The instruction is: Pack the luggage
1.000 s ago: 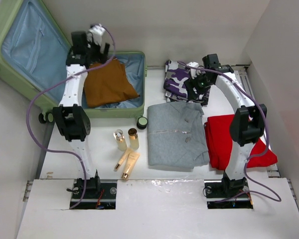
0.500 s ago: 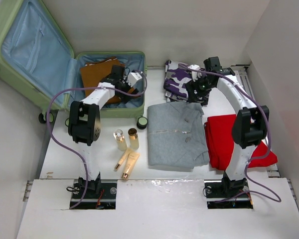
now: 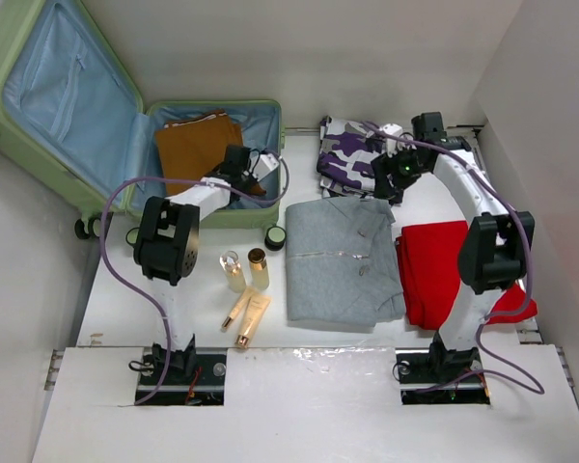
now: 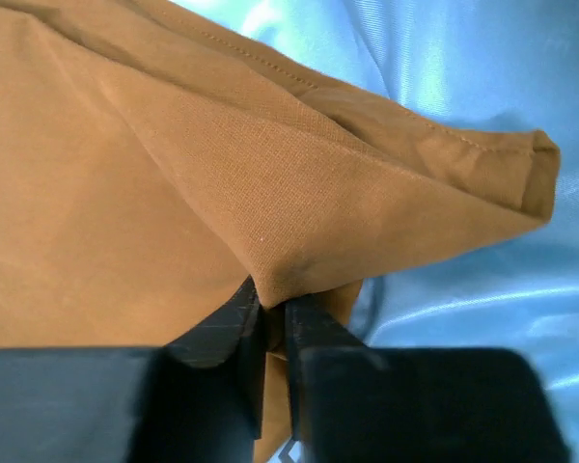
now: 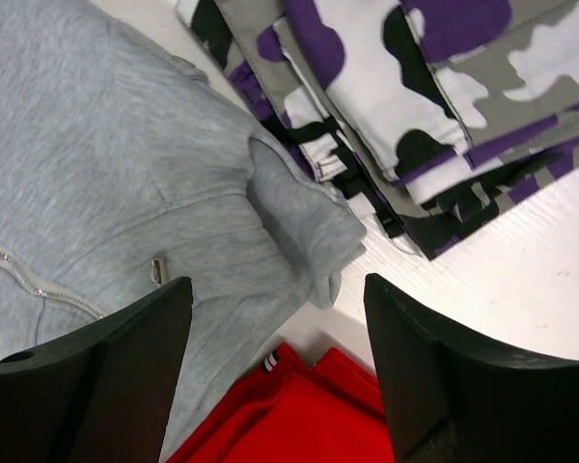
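Note:
The luggage (image 3: 0,58), a pale green suitcase with blue lining, lies open at the back left. A folded brown garment (image 3: 188,149) rests in its lower half. My left gripper (image 3: 246,178) is low at that garment's near right corner. In the left wrist view the left gripper (image 4: 272,309) is shut on a fold of the brown garment (image 4: 174,174), with blue lining (image 4: 482,280) beside it. My right gripper (image 3: 391,174) hovers open; in the right wrist view the right gripper (image 5: 277,285) is above the grey hoodie (image 5: 96,174), the purple camouflage garment (image 5: 415,87) and the red garment (image 5: 299,415).
The grey hoodie (image 3: 343,260) lies mid-table, the red garment (image 3: 439,270) to its right and the camouflage garment (image 3: 345,154) behind. Two small bottles (image 3: 234,270), tubes (image 3: 249,318) and a round jar (image 3: 275,237) sit in front of the suitcase. White walls stand close on both sides.
My left arm came down from the suitcase's back towards the near right corner of the brown garment, and its jaws closed on the cloth. My right gripper drifted slightly to the right.

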